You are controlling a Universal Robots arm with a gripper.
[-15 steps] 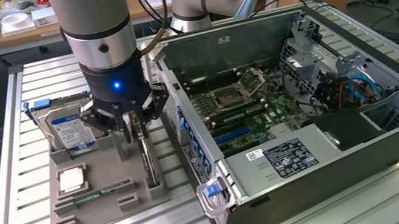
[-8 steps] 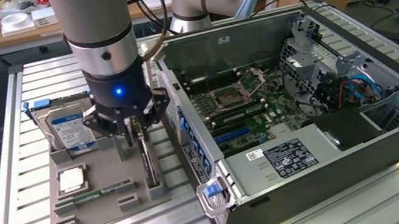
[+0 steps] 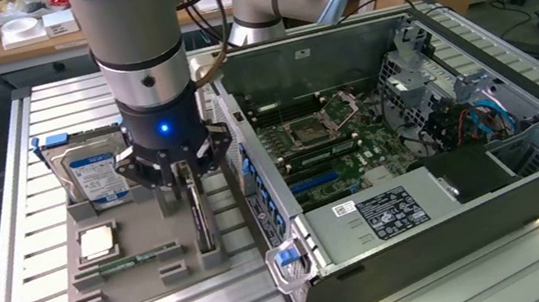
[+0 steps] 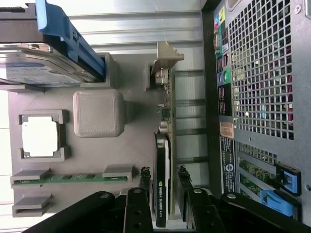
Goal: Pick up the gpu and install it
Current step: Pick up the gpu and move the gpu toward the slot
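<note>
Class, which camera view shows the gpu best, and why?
The wrist view: the gpu stands on edge in the grey holder, its length and metal bracket visible. In the exterior view it is a thin dark edge under the gripper.

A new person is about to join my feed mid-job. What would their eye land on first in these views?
First, the gripper, low over the grey parts holder at the exterior view's left, jaws open either side of the gpu, which stands on edge in a slot. Next, the opened computer case on the exterior view's right, motherboard exposed. Then the blue-labelled hard drive upright at the holder's far end.
</note>
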